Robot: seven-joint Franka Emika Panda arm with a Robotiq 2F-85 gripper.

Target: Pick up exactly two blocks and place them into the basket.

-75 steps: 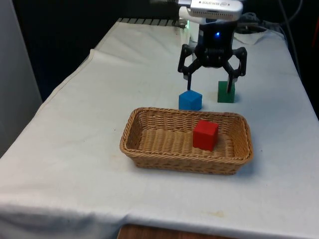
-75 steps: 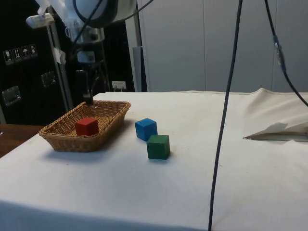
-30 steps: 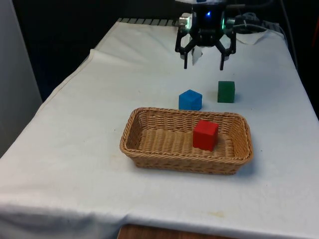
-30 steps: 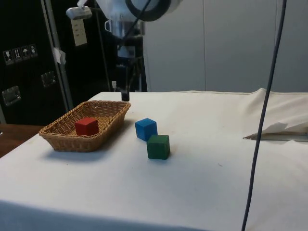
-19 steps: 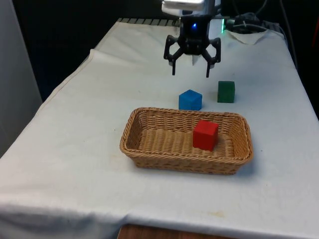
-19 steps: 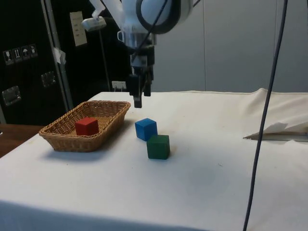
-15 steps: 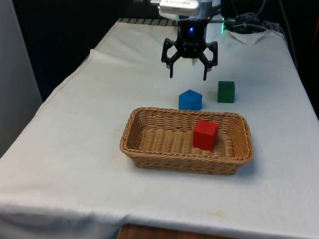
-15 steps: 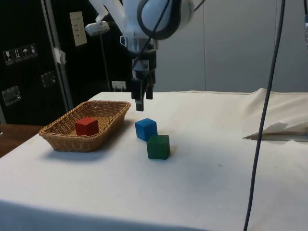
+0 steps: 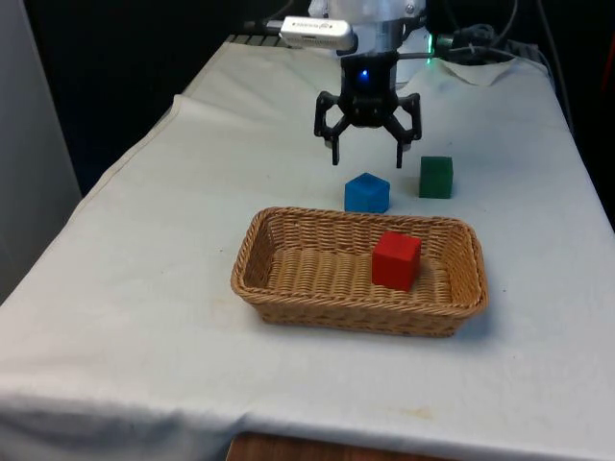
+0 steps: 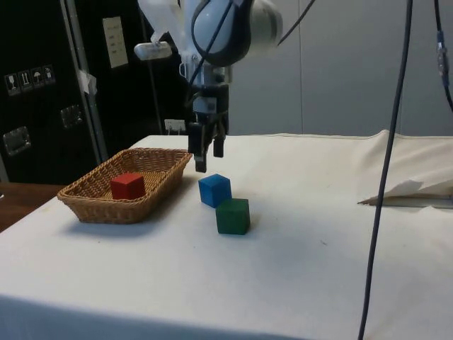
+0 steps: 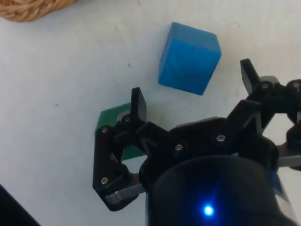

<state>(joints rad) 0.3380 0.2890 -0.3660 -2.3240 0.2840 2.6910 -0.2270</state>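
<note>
The gripper (image 9: 367,154) is seen hanging in the air just above and a little behind the blue block (image 9: 367,193), fingers spread wide and nothing held between them. The red block (image 9: 396,259) is already lying in the basket (image 9: 259,252), towards the front view's right end, so one of the two can be counted as done.

The blue block sits on the cloth just beyond the basket's far rim, close to it but apart. It is turned at an angle, one corner pointed toward the basket. The green block (image 9: 436,177) stands near it to the front view's right, a clear gap between the two. From the wrist, the blue block (image 11: 189,58) is framed ahead of the spread fingers (image 11: 138,104), and the green block (image 11: 113,123) is half hidden behind one of them.

The blue block is judged the next pick. It looks like painted wood, though that cannot be told for sure: probably light, stiff, nothing to crush, a little slick on the faces. It would best be taken across two opposite flat faces, low on the sides, not corner to corner. Because it sits rotated, the fingers may need to be turned to meet the faces squarely, or the block could twist out as they close.
</note>
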